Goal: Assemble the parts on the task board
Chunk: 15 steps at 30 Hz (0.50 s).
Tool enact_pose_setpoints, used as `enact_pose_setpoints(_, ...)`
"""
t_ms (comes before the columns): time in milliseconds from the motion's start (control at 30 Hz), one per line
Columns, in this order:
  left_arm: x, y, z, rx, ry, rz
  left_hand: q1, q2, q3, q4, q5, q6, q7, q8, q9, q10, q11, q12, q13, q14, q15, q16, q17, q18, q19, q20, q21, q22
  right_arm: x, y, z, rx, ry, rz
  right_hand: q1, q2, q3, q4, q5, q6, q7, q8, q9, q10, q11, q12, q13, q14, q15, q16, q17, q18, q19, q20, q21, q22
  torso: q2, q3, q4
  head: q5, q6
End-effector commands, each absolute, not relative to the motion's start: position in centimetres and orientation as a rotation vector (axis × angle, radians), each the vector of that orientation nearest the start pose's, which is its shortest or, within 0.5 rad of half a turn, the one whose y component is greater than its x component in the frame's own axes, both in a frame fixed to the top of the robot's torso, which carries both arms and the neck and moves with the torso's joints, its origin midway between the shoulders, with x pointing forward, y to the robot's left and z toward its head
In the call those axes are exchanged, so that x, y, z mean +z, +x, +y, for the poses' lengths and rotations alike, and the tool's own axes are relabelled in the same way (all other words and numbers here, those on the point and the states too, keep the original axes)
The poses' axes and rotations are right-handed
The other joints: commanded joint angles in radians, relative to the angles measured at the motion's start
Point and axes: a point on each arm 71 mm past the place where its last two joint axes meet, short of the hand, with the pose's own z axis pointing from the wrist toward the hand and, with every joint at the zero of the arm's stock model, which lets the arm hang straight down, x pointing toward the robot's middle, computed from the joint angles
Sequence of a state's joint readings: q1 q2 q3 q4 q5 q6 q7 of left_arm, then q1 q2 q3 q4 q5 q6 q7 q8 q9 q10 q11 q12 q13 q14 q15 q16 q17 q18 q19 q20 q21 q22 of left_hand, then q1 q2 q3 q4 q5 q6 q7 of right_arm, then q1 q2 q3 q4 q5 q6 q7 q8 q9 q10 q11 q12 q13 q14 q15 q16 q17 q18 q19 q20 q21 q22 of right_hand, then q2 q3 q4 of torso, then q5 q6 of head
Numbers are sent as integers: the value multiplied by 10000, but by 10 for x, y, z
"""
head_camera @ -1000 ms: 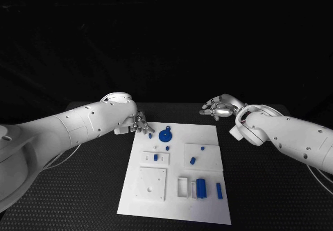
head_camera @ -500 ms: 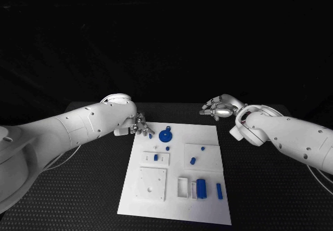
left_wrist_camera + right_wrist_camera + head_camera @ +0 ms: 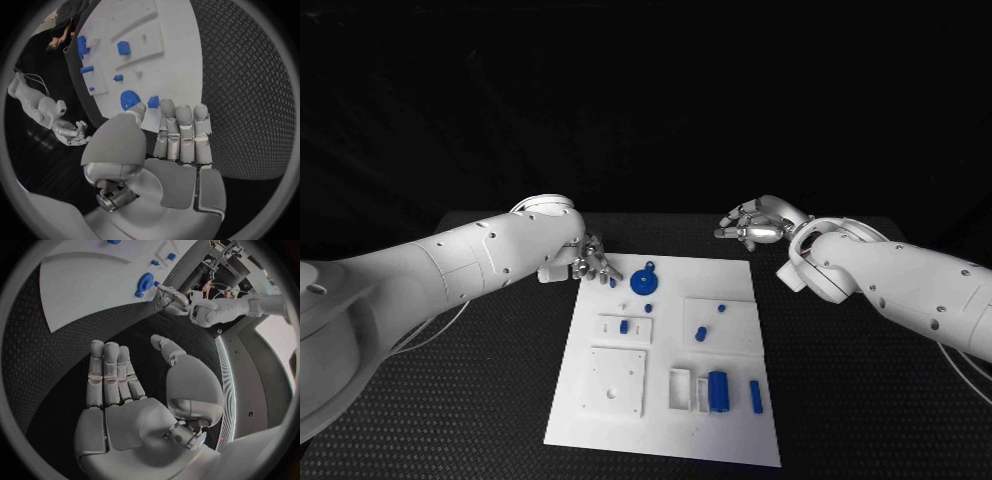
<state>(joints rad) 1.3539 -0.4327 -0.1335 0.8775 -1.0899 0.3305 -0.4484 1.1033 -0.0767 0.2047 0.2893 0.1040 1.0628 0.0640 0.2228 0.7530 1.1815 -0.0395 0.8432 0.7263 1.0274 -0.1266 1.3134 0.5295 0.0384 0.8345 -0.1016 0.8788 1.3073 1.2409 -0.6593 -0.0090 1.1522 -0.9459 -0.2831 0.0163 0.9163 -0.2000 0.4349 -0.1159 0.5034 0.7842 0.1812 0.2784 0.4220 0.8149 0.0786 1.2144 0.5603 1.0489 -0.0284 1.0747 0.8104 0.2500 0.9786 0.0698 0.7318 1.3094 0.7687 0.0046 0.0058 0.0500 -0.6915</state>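
So the task board (image 3: 668, 400) sits mid-worktop (image 3: 473, 400) with bare room on both sides. Left hand (image 3: 590, 260) hovers at its far left corner, fingers (image 3: 184, 130) straight, side by side, holding nothing, probably going for the small blue part (image 3: 613, 282) beside the blue wheel (image 3: 645, 279); it should approach slowly. Right hand (image 3: 757, 226) hangs beyond the far edge, loosely spread and empty.

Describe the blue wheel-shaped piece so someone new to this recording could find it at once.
Start at the white task board in the middle of the black table and go to its far end, the end nearest the left hand. The blue wheel-shaped piece lies there, just beside that hand's fingertips. It is the only round, disc-like part and the widest; the other blue pieces are small pegs and bars.
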Motion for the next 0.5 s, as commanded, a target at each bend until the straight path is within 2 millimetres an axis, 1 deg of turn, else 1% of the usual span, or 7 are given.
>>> enact_pose_setpoints(33,-202,588,194,-1971,-1338,23555,61,-22,-45,2,49,-3,77,-63,11,-29,30,-45,14,-48,1,-35,14,-195,-29,-1187,-46,180,-178,560,-219,8226,3384,16874,-12,83,-18,-40,60,1,62,49,-15,-70,-19,48,-16,-76,-14,44,-10,118,-23,9,-24,202,3,-1,-3,-2,6)
enact_pose_setpoints(100,-202,589,194,-1994,-1360,23512,68,-19,-47,1,61,-3,77,-64,11,-31,30,-46,14,-50,1,-36,14,-195,-30,-1186,-48,180,-178,560,-219,8227,3383,16874,-11,83,-18,-40,60,1,62,49,-15,-70,-19,48,-17,-76,-14,45,-10,118,-23,9,-24,202,3,4,3,-2,7)
enact_pose_setpoints(133,-202,589,194,-2005,-1368,23491,118,-70,19,-49,1145,22,92,-39,35,-33,26,-42,22,-65,10,-27,24,-212,-49,-1163,-64,181,-178,560,-219,8227,3382,16874,-11,83,-19,-41,60,1,62,49,-15,-70,-19,48,-17,-76,-14,45,-10,118,-23,9,-24,202,3,5,3,-4,8)
enact_pose_setpoints(167,-202,589,194,-2013,-1363,23489,130,-51,14,-33,1177,24,79,-37,38,-34,32,-41,24,-65,13,-25,26,-211,-46,-1165,-63,185,-178,560,-219,8227,3383,16872,-12,83,-19,-41,60,0,63,49,-16,-70,-19,49,-17,-76,-14,45,-10,118,-23,10,-23,202,4,6,2,-7,7)
enact_pose_setpoints(267,-202,589,193,-2044,-1360,23487,325,53,-45,-35,1478,35,69,-18,62,-40,25,-31,38,-74,15,-11,41,-209,-50,-1169,-59,204,-178,560,-219,8226,3383,16871,-11,83,-19,-42,61,0,62,49,-16,-71,-19,49,-18,-76,-14,45,-10,118,-23,10,-23,202,3,3,1,-21,5)
enact_pose_setpoints(400,-204,589,191,-2116,-1386,23519,438,120,-88,-50,1612,42,65,-5,78,-37,23,-25,45,-76,17,-4,49,-210,-55,-1169,-54,210,-178,560,-219,8234,3377,16874,-10,85,-20,-44,61,0,63,49,-16,-71,-19,50,-19,-76,-14,46,-11,118,-23,10,-23,202,6,2,-10,-24,-10)
enact_pose_setpoints(500,-204,589,192,-2159,-1478,23568,487,169,-102,-55,1636,42,65,-1,83,-39,24,-25,47,-82,18,-4,51,-210,-59,-1169,-52,211,-178,560,-218,8236,3376,16880,-10,86,-20,-44,62,0,63,49,-16,-71,-19,51,-20,-76,-14,46,-11,118,-23,10,-23,202,6,-1,-11,-53,-15)
